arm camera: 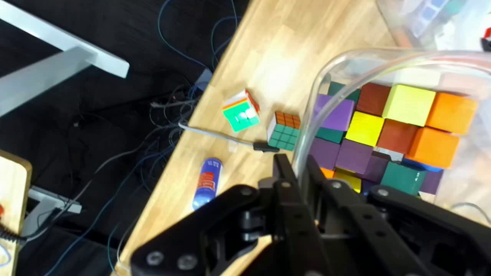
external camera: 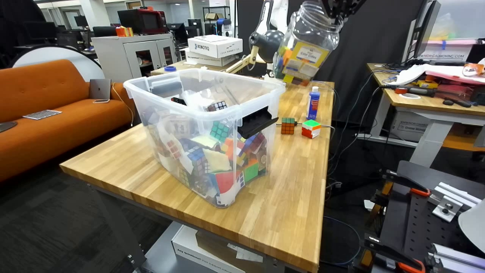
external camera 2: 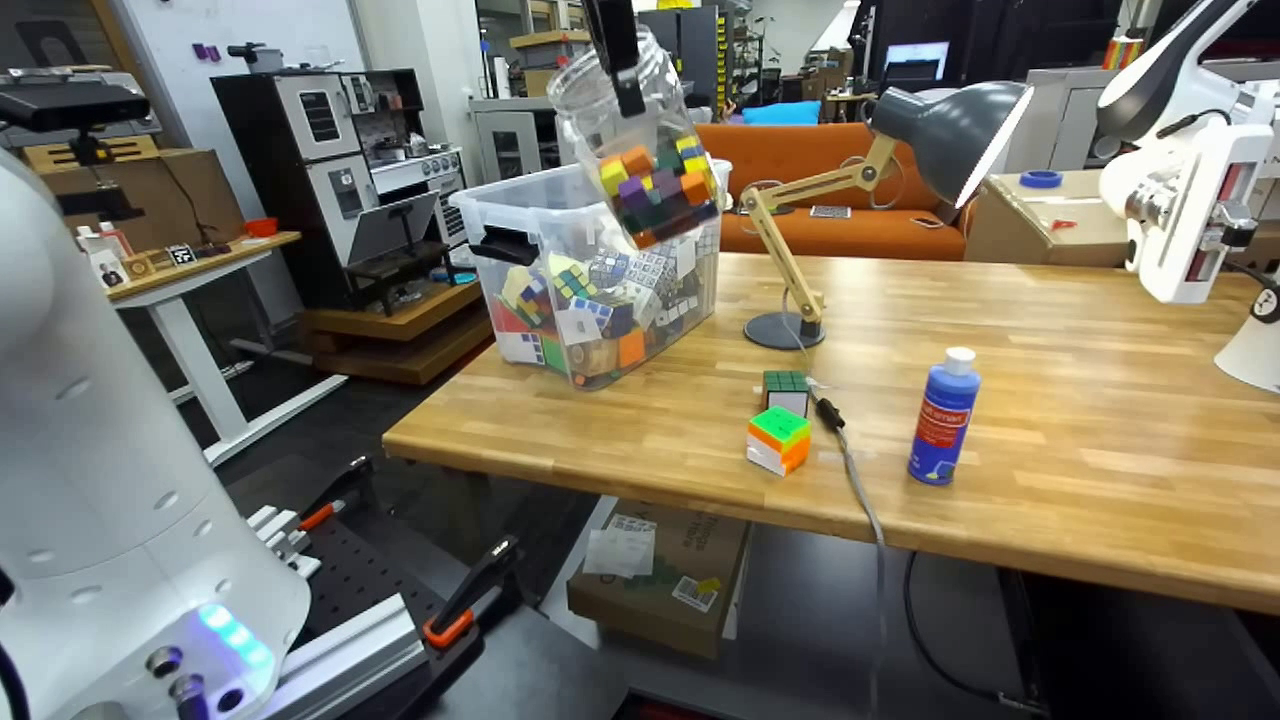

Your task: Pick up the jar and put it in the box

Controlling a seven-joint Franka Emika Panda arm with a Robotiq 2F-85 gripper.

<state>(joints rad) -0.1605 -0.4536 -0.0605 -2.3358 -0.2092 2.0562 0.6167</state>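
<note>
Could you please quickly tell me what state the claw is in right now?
Claw: closed, holding the clear jar by its rim; the jar hangs tilted.

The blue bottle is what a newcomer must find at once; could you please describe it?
Find the wooden table bearing the clear box. In an exterior view, look right of the box, past two puzzle cubes, to the blue bottle. Its round upright body, white cap and red label distinguish it from those cubes.
</note>
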